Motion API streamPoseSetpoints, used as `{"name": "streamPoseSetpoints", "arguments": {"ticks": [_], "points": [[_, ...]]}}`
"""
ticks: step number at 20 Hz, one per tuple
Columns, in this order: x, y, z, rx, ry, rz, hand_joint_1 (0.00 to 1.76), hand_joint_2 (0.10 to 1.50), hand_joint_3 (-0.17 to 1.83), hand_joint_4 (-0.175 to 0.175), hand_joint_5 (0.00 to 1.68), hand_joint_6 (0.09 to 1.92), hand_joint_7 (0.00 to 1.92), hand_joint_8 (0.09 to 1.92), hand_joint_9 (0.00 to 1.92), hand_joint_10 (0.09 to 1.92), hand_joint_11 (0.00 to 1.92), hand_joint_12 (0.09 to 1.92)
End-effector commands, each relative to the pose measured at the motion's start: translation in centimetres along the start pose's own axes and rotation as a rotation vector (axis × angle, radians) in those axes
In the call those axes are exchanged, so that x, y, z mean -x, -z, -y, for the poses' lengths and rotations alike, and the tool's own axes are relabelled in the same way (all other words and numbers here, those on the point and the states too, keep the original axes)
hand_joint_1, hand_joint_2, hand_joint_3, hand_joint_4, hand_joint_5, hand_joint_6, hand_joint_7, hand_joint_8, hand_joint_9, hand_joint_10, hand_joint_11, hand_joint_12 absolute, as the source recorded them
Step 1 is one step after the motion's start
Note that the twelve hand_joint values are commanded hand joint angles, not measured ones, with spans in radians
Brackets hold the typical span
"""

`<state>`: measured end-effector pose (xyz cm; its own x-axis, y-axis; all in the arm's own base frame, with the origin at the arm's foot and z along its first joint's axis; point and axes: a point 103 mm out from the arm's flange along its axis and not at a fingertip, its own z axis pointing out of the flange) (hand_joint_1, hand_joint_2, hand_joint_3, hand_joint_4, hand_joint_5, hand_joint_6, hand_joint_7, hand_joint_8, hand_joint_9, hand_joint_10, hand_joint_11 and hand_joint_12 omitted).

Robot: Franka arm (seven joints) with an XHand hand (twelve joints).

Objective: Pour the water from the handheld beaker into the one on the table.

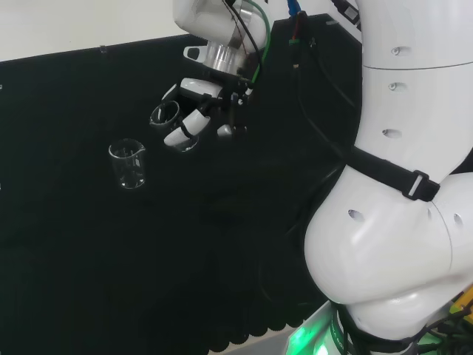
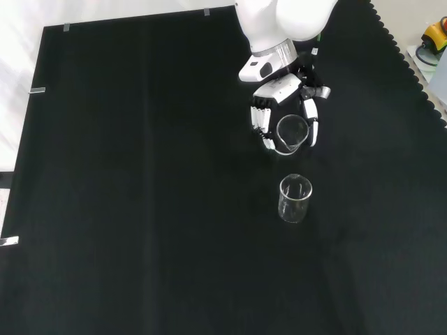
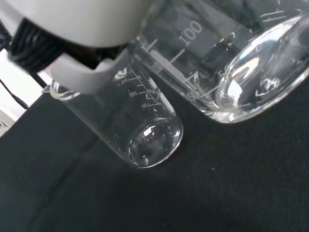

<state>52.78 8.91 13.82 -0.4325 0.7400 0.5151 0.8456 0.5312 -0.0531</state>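
The hand (image 1: 198, 95) hangs above the cloth with its fingers (image 2: 260, 118) and thumb curled round a clear glass beaker (image 1: 165, 115), which is tilted with its mouth toward the beaker on the bench. In the front view the held beaker (image 2: 292, 132) lies just above the other. That second clear beaker (image 1: 128, 164) (image 2: 295, 198) stands upright on the black cloth, apart from the hand. The wrist view shows the held beaker (image 3: 241, 63) close up with water pooled in its lower side, and the standing beaker (image 3: 140, 128) beyond it, apparently without water.
The arm's white links (image 1: 399, 185) rise at the right of the head view. Cables (image 1: 303, 81) run down behind the wrist. The scalloped cloth edge (image 2: 412, 77) runs along the right of the front view, with a yellow and red object (image 2: 434, 35) beyond it.
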Motion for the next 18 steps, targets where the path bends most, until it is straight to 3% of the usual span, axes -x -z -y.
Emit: {"name": "streamPoseSetpoints", "arguments": {"ticks": [1, 5, 18], "points": [[-1.2, 0.6, -0.4, -0.034, -0.007, 0.089, 1.17, 0.71, 0.55, -0.015, 1.28, 0.60, 1.54, 0.11, 1.53, 0.09, 1.16, 0.83], [-2.1, 0.9, -0.8, -0.076, -0.015, 0.152, 1.17, 0.71, 0.55, -0.017, 1.28, 0.60, 1.56, 0.11, 1.54, 0.09, 1.17, 0.83], [-3.5, 0.8, -1.7, -0.164, -0.062, 0.261, 1.18, 0.70, 0.58, -0.041, 1.28, 0.61, 1.60, 0.09, 1.57, 0.09, 1.20, 0.82]]}}
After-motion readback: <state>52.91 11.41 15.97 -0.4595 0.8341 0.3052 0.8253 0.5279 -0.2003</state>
